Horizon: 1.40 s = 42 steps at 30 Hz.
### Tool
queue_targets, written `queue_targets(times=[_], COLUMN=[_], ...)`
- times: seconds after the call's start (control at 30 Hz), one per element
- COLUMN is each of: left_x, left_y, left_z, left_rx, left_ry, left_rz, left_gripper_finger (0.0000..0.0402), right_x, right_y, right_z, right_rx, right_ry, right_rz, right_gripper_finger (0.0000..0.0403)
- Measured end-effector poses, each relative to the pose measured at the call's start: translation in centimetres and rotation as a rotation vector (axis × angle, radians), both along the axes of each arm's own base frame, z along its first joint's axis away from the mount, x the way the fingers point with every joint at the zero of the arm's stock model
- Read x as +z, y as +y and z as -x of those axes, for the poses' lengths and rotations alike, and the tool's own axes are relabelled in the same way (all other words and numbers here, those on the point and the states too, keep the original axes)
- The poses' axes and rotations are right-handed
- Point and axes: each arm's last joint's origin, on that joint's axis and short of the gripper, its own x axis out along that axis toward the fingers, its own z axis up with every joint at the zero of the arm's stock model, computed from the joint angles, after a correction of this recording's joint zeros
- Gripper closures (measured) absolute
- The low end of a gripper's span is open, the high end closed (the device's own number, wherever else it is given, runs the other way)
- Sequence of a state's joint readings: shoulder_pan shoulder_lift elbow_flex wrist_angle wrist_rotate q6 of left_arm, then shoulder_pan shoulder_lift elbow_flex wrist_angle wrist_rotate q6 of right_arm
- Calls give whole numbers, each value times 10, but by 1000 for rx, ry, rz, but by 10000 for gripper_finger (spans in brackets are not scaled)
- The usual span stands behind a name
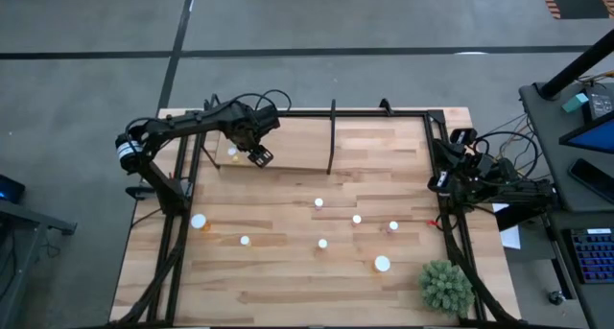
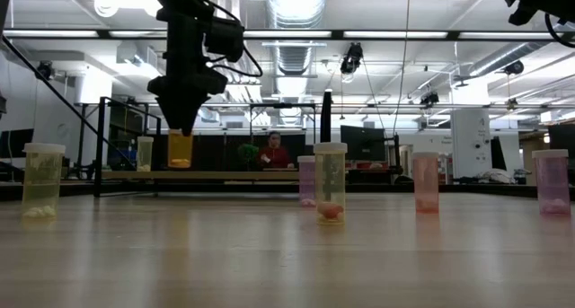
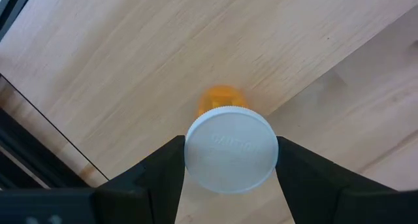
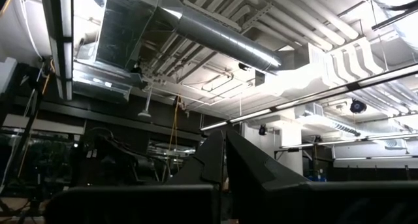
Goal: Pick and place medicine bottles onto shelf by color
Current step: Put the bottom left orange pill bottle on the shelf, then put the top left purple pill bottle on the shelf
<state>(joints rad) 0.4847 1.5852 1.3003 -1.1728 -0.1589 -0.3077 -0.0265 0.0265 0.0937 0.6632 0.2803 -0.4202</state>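
An orange medicine bottle (image 2: pixel 180 150) with a white cap (image 3: pixel 230 149) hangs upright under my left gripper (image 2: pixel 182 121), which is shut on it over the shelf (image 1: pixel 297 156) at the far left. Whether its base touches the board, I cannot tell. A pale yellow bottle (image 2: pixel 145 154) stands on the shelf beside it. Several more bottles stand on the tabletop, among them a yellow one (image 2: pixel 43 180) and pinkish ones (image 2: pixel 425 182). My right gripper (image 4: pixel 225 155) rests shut at the table's right edge, pointing up at the ceiling. My left gripper pinches the white cap's rim (image 3: pixel 192 152) between its two fingers (image 3: pixel 163 175), one on each side. The fingers come from above, pointing down. The bottle hangs upright below them, its orange body (image 3: pixel 222 96) toward the shelf board.
A thin black post (image 1: pixel 332 137) stands at the shelf's right end. White-capped bottles (image 1: pixel 356 219) are scattered over the table's middle and near part. A green spiky plant (image 1: pixel 446 286) sits at the near right corner. Black frame rails (image 1: pixel 173 223) run along both sides.
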Motion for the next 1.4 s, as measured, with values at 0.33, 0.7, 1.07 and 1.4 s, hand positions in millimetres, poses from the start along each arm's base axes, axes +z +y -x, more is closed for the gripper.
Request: queue_targets(times=[0.33, 0.7, 1.07, 1.4], left_x=[0, -9, -5, 34], left_y=[1, 0, -1, -12], left_z=[-1, 1, 1, 2], left_rx=[0, 20, -30, -59], left_ry=[-15, -5, -5, -56], left_rz=[-8, 0, 1, -30], left_gripper_finger=[201, 190, 135, 134], right_x=[0, 0, 0, 0], right_y=[0, 0, 0, 1], right_z=[0, 0, 0, -1], right_rx=[0, 0, 0, 49], right_ry=[0, 0, -1, 4], right_rz=[0, 0, 0, 22], right_gripper_finger=[394, 394, 394, 394])
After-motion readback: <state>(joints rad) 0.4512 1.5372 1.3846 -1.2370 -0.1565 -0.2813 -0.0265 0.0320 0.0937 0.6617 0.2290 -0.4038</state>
